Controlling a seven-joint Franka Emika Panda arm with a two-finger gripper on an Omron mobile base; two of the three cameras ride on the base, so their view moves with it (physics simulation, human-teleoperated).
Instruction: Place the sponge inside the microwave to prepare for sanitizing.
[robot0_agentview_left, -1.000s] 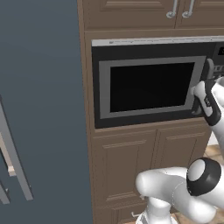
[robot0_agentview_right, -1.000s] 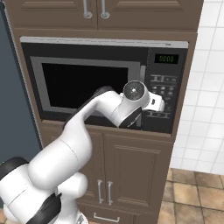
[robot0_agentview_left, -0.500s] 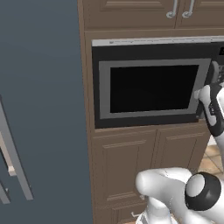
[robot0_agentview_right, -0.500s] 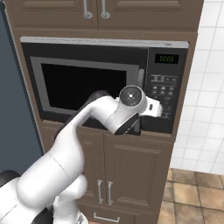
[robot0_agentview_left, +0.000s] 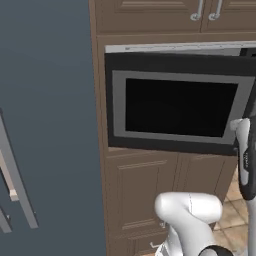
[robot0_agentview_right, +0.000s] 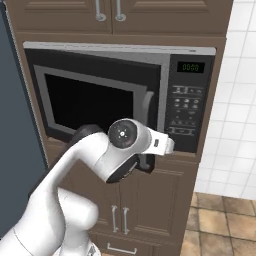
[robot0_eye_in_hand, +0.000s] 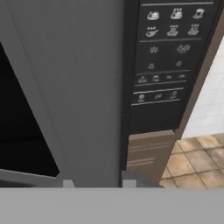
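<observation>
microwave (robot0_agentview_right: 120, 95) door ajar, swung slightly out, interior hidden behind it | gripper (robot0_agentview_right: 148, 162) pressed together on door's curved handle (robot0_agentview_right: 148, 107), fingertips mostly hidden by wrist | button panel (robot0_eye_in_hand: 164, 61) right of hand, icons blurry | handle cut off in hand view

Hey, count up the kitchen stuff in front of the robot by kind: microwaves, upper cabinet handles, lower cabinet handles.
Microwave: 1
Upper cabinet handles: 2
Lower cabinet handles: 2
Total: 5
</observation>
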